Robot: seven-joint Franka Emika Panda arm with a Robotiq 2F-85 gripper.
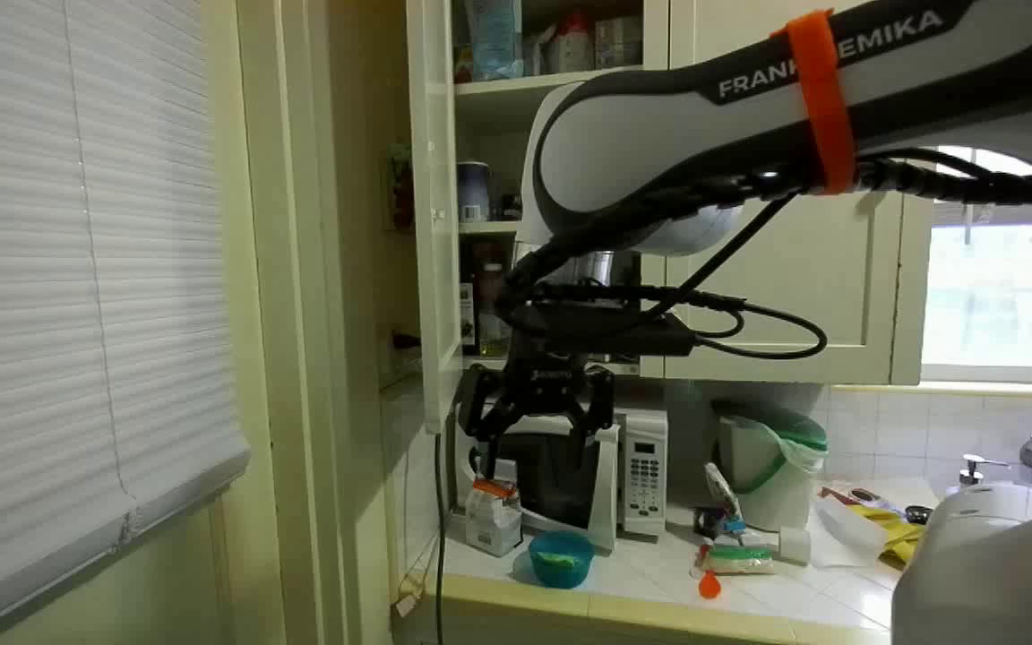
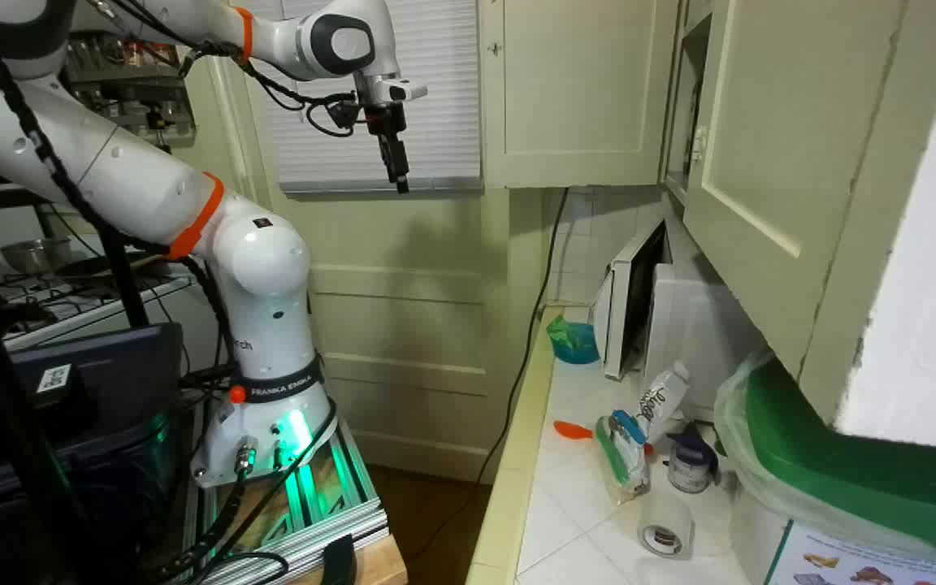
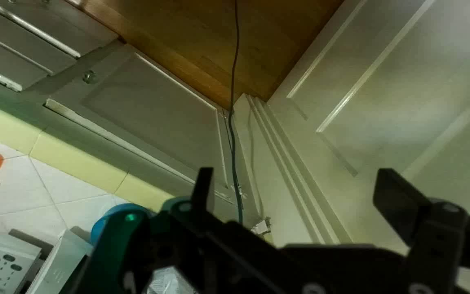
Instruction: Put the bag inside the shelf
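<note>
The bag (image 1: pixel 492 521), a small whitish packet with an orange strip at its top, stands on the counter beside the microwave door. A pale piece of it shows at the bottom of the wrist view (image 3: pixel 169 281). The shelf (image 1: pixel 494 89) is the cream wall cupboard with its left door open, holding bottles, tins and packets; the arm covers part of it. In an exterior view its inside is mostly hidden (image 2: pixel 686 106). My gripper (image 1: pixel 536 455) is open and empty, pointing down. It hangs in the air off the counter's front edge (image 2: pixel 400 185); its spread fingers show in the wrist view (image 3: pixel 296 185).
The white microwave (image 1: pixel 644 475) has its door ajar (image 2: pixel 618 313). A blue bowl (image 1: pixel 561 560) stands before it. A green-lidded tub (image 1: pixel 762 466), a green-edged packet (image 1: pixel 738 561) and an orange spoon (image 1: pixel 709 584) lie farther along the counter. The open cupboard door (image 1: pixel 437 224) projects outward. A dark cable (image 2: pixel 529 341) hangs down.
</note>
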